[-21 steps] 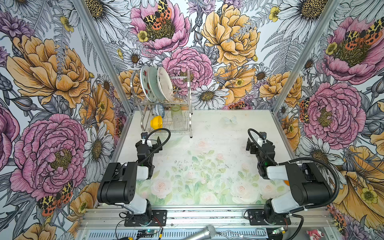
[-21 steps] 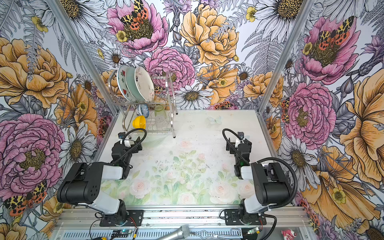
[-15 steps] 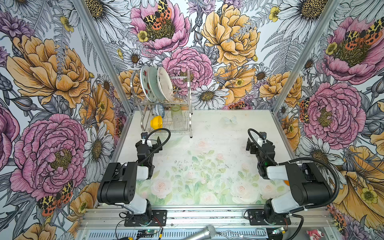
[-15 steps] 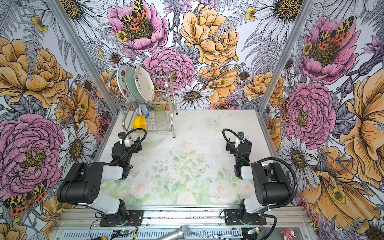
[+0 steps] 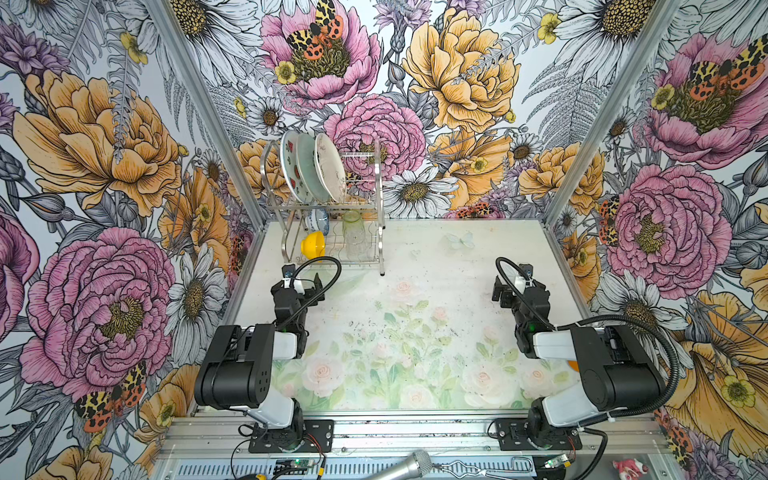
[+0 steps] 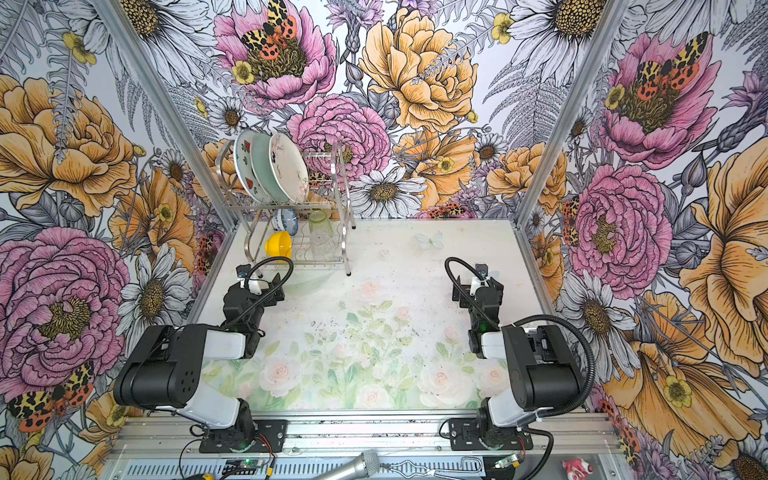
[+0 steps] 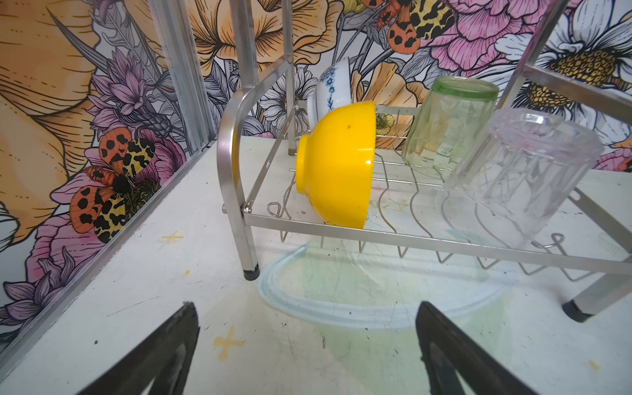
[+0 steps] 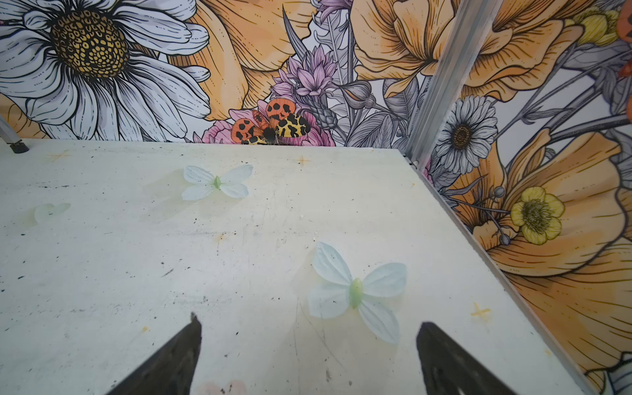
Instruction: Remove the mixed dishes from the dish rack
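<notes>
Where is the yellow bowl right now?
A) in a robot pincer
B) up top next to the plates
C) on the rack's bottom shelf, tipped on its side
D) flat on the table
C: the yellow bowl stands on edge on the lower wires of the dish rack, below the plates.

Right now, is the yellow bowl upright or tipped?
Tipped on edge: the yellow bowl rests on its rim in the dish rack, foot sideways.

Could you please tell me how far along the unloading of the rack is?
Done: nothing; the rack holds everything. In hand: nothing; left gripper and right gripper are open and empty. Left: three plates on top, yellow bowl, blue-and-white bowl, green tumbler and clear glass below.
</notes>
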{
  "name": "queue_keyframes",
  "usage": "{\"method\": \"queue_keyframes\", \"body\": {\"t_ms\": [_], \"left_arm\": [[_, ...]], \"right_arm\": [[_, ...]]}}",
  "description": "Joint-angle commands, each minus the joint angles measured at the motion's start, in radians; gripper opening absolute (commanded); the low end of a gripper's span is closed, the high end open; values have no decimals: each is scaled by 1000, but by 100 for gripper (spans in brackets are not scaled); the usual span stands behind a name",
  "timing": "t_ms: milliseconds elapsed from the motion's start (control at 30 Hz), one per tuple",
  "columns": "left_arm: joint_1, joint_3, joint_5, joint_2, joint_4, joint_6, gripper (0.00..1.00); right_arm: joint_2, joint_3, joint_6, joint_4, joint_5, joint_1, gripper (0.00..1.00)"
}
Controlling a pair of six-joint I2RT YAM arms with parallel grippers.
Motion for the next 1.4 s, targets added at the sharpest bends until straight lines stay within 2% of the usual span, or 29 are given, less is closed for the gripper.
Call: {"method": "queue_keyframes", "body": {"t_ms": [0,533,633,667,733,933,1033,1167,1267,1367], "left_arm": [[4,16,28,1,-2,-7,99],[-11,36,16,-10,-42,11,99],[-41,33,-83,-50,-70,18,99],[-52,37,-154,-74,-96,10,99],[-75,52,-208,-132,-171,17,99],[-186,88,-361,-236,-310,64,99],[-238,137,-380,-299,-453,14,99],[-340,203,-418,-331,-593,-48,98],[-394,294,-394,-292,-728,-136,97],[-472,380,-383,-217,-792,-148,99]], "right_arm": [[13,30,18,-15,-51,-21,99],[13,37,35,-28,-49,-32,100],[-27,19,24,-19,-69,-31,100],[-63,8,23,-31,-57,-27,99],[-119,-5,13,-57,-44,-16,100],[-256,44,-43,-230,75,86,100],[-359,36,19,-256,0,97,99],[-499,20,176,-339,-130,121,99],[-584,-16,271,-392,-209,122,100],[-638,-54,310,-414,-242,123,100]]}}
